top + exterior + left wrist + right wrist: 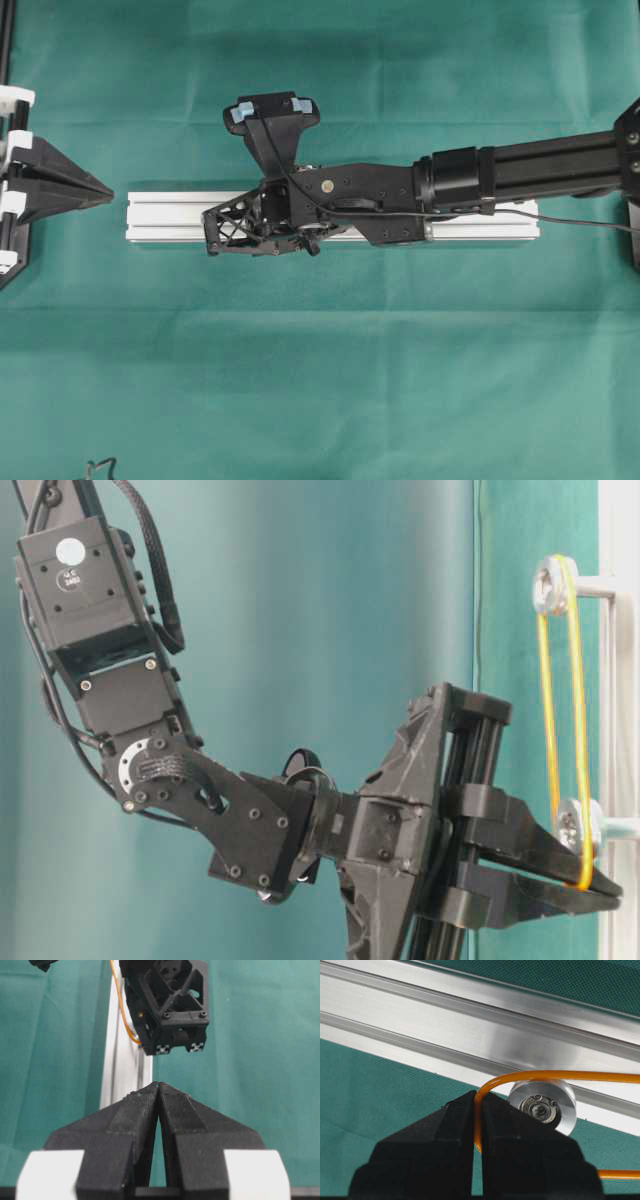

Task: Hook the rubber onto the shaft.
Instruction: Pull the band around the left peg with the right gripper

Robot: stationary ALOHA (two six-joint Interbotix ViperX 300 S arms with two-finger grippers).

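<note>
Right gripper [476,1160] pressed together on the rubber [478,1125], the thin orange band pinched between the two black fingers [425,1155] and curling up out of them over the top of a small silver pulley [542,1105]. Pulley just beside the fingertips, mounted on the side of the silver aluminium rail [470,1025]; band's top run leading off along the rail, a lower run visible below the pulley near the picture's edge.

Seen from table level: same gripper [575,870] reaching in from the left, clamped on the band [580,730] at the lower end of its loop, beside the near pulley [577,828]. Band stretched taut from there up and around a second pulley [550,585] farther along the rail, two orange strands running side by side between the pulleys.

From overhead: right arm [530,170] stretched along the rail [170,215] from its right end, wrist hanging over the rail's left half, band hidden beneath.

Left gripper [159,1090] shut with nothing in it, fingertips meeting in a point, pulled back off the rail's left end and aimed at it, well apart from the band. Rail lying lengthwise on the green-clothed tabletop [320,380].
</note>
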